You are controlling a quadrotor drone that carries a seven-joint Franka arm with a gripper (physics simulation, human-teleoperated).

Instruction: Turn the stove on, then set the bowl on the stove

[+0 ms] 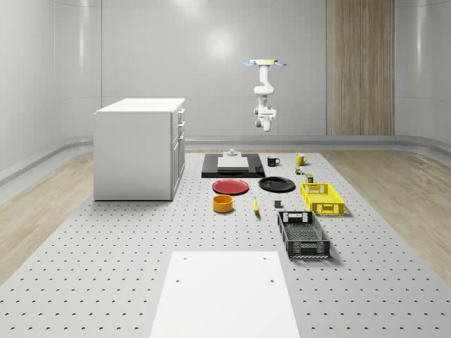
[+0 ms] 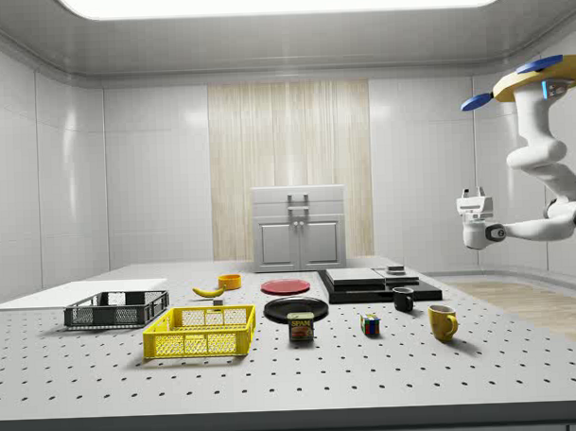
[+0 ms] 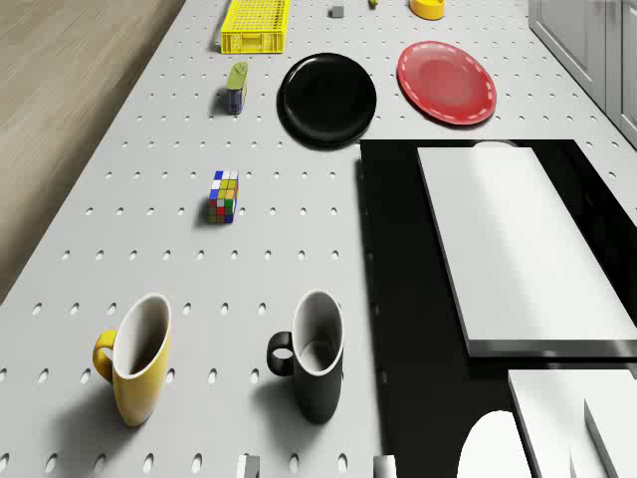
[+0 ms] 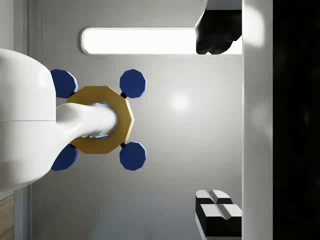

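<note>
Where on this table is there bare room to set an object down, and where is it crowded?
Bare: the stretch between the cabinet and the orange bowl, and the strip between the white panel and the black crate. Crowded: around the stove, where plates, mugs and the yellow crate sit close.

Stove: flat black slab w/ a pale plate on top, beside the white cabinet. Bowl: orange, upright, on the table, just past the red plate.

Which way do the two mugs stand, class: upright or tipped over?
Upright. The yellow mug and the black mug both rest on their bases, open mouths facing up.
</note>
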